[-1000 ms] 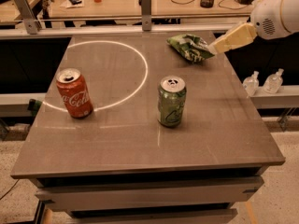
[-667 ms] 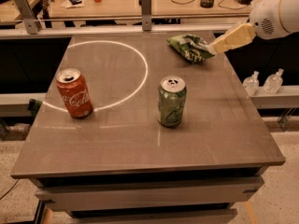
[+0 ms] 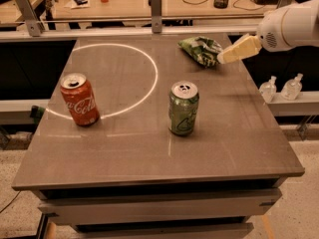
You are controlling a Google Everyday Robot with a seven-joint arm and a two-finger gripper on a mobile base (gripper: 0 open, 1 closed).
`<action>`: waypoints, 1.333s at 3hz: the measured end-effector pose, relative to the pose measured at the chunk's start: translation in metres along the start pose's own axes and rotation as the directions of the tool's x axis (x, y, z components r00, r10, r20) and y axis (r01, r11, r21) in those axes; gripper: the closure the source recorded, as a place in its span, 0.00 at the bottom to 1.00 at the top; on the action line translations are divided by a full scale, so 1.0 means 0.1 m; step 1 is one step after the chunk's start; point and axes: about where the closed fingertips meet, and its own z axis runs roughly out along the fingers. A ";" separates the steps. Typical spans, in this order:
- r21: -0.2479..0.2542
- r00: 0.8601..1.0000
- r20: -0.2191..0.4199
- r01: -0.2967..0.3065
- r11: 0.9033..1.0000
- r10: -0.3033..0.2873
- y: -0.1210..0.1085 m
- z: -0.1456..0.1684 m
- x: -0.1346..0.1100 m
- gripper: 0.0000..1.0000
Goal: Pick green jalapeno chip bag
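The green jalapeno chip bag [image 3: 199,49] lies crinkled on the far right part of the brown table [image 3: 149,153], close to its back edge. My gripper [image 3: 228,55] is cream-coloured and reaches in from the right on a white arm [image 3: 291,26]. Its tip is at the bag's right edge, well above the table. Whether it touches the bag is unclear.
An upright green soda can [image 3: 183,108] stands mid-table in front of the bag. A red cola can [image 3: 79,99] stands at the left, on a white ring marked on the tabletop. Two small clear bottles [image 3: 281,88] sit on a ledge to the right. A cluttered desk runs behind.
My gripper has dropped slightly and edged left toward the bag's right edge. The bag and both cans have not moved.
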 end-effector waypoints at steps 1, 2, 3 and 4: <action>0.002 1.000 -0.010 -0.002 1.000 0.002 -0.02 0.26 0.10 0.00; -0.015 0.999 -0.044 -0.004 1.000 0.003 -0.01 0.50 0.22 0.00; -0.049 0.999 -0.038 0.004 0.999 -0.006 0.04 0.71 0.22 0.00; -0.086 1.000 -0.024 0.017 0.996 -0.019 0.13 0.94 0.16 0.00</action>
